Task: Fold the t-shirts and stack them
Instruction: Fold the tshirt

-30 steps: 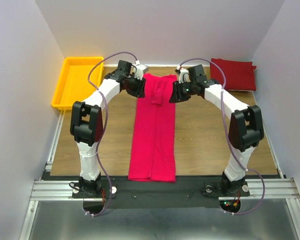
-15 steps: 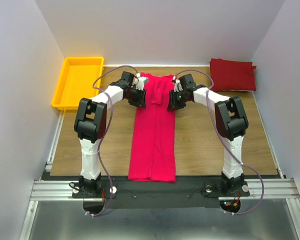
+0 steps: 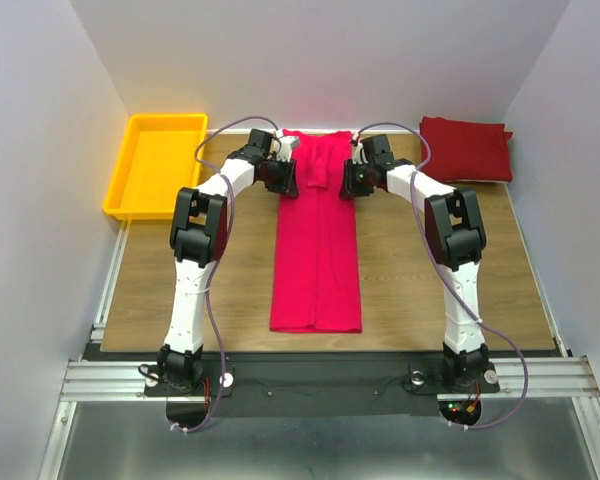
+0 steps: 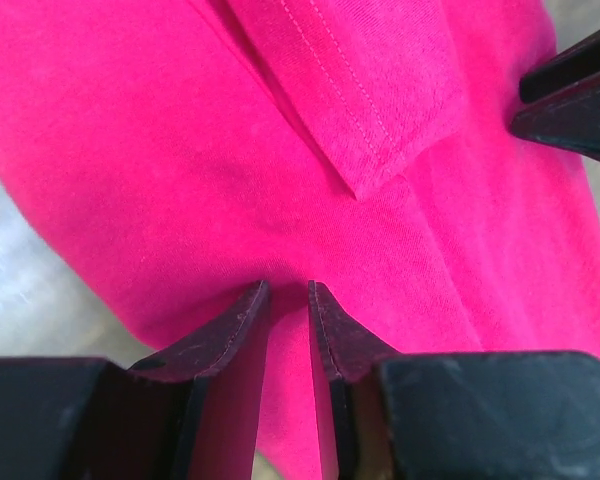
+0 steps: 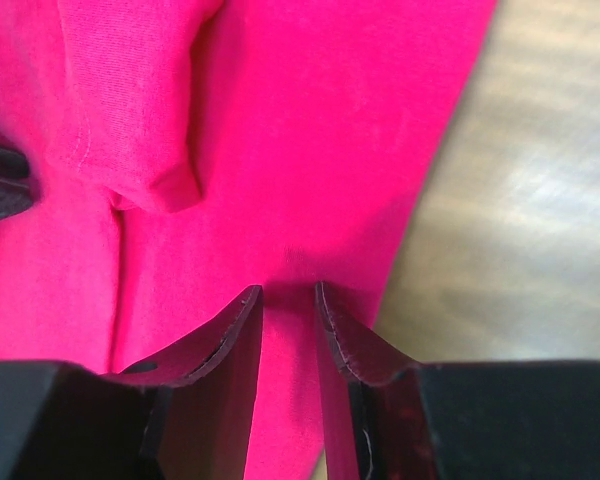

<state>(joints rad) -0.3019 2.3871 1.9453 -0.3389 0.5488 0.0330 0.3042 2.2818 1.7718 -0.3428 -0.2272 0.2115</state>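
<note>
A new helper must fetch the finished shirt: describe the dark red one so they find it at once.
Look at the wooden table, then at its far right corner. There lies the dark red t-shirt, folded into a compact rectangle. Unlike the pink t-shirt stretched long down the middle, it is darker and far shorter.

Counting from where I am standing: two t-shirts lying on one table (image 3: 420,270), one pink t-shirt (image 3: 317,250) and one crimson t-shirt (image 3: 466,148). One yellow tray (image 3: 158,165) sitting there, only one of its kind. Two arms reaching out: one left arm (image 3: 195,225), one right arm (image 3: 455,230). Two grippers showing, left gripper (image 4: 287,295) and right gripper (image 5: 288,295), one per arm. Each gripper carrying two fingers (image 4: 230,340), four fingers making up total. Three walls (image 3: 310,60) closing in table
</note>
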